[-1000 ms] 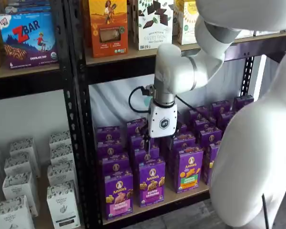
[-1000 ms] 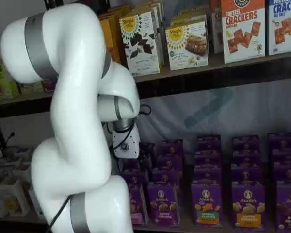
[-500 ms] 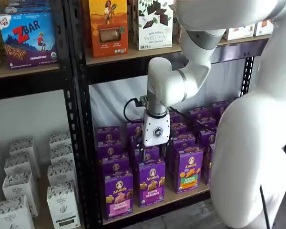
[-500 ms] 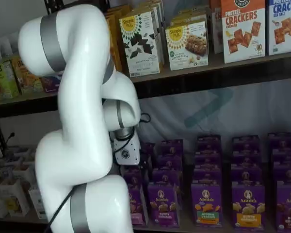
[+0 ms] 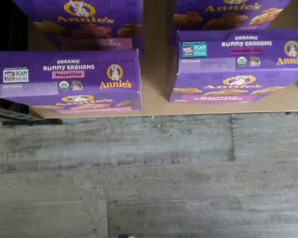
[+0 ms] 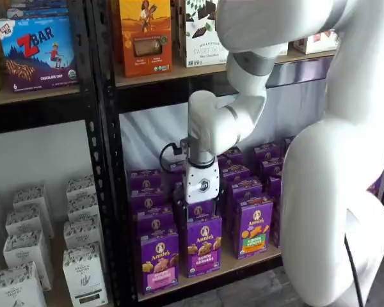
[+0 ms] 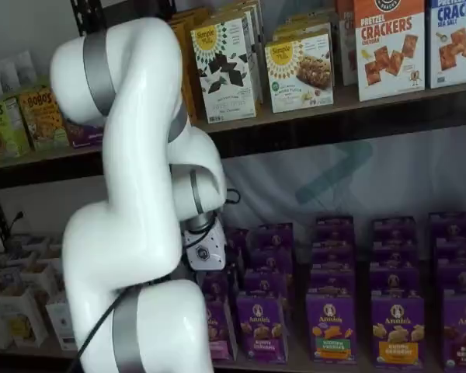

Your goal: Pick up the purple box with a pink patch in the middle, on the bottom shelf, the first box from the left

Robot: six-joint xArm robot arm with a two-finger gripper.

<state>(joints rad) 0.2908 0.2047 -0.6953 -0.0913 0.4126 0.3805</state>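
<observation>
Tool (image 6: 198, 211) hangs over the rows of purple boxes, white body visible in both shelf views, black fingers mostly lost against the dark boxes behind; no clear gap can be made out, but the jaws read as spread wide with nothing between them. Compared with a second ago, the tool has shifted left and dropped lower in a shelf view, from above the middle column toward the left column, and the arm (image 6: 320, 192) now fills more of the right side of that view. In the other shelf view the tool body (image 7: 202, 249) sits lower as well, closer to the box tops, and the arm's upper link has swung rightward. Purple box (image 6: 159, 259) with the pink patch stands upright at the front left of the bottom shelf (image 6: 243, 263), untouched, with a neighbouring purple box (image 6: 203, 245) just beside it on its right. Wrist view looks down on the top of the purple box (image 5: 72, 74), labelled Neapolitan on a pink tag, at the front edge of the bottom shelf (image 5: 156, 104), with grey plank floor (image 5: 149, 178) in front of it. Another box top (image 5: 241, 52) lies alongside, apart by a strip of bare board.
</observation>
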